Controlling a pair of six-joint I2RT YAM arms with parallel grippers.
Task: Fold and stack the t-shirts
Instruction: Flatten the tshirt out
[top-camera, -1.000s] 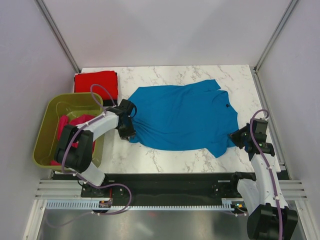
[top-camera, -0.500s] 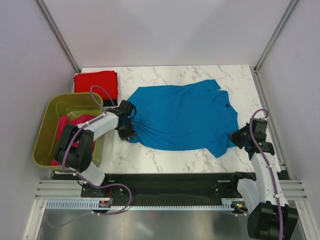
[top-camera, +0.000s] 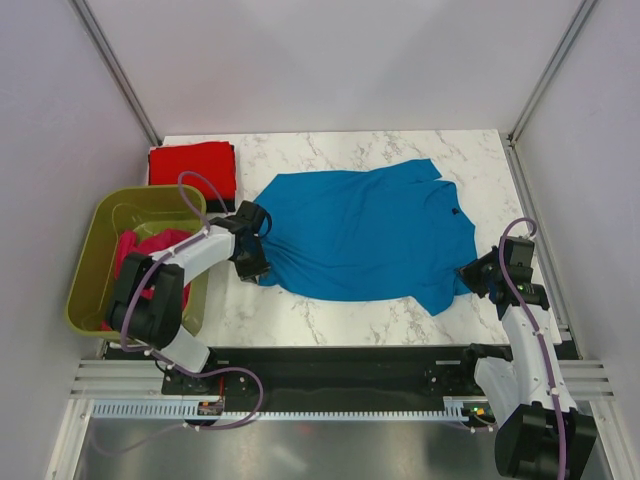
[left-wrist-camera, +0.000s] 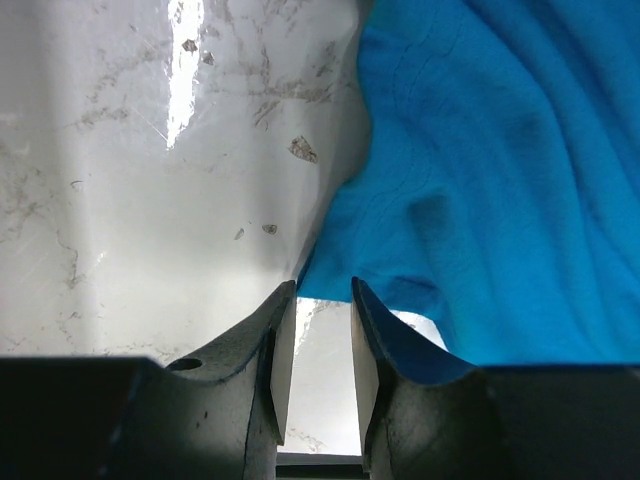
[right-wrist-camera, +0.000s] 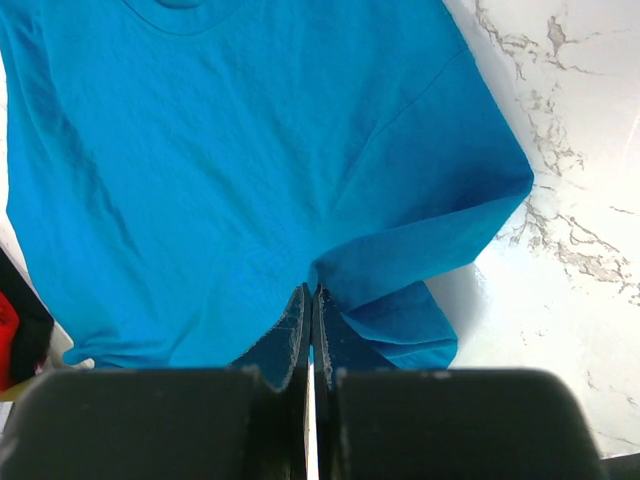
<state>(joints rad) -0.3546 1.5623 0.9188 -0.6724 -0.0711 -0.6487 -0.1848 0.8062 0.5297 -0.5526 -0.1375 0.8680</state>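
One blue t-shirt lies spread, its dark neck label unreadable.

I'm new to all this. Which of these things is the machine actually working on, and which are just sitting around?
Part of the job:
blue t-shirt, spread flat on the table
red t-shirt, folded at the far left corner
pink t-shirt, bunched inside the olive-green tub

Just there:
the olive-green tub itself
marble table

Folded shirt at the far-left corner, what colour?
The folded shirt is red, clearest in the top external view.
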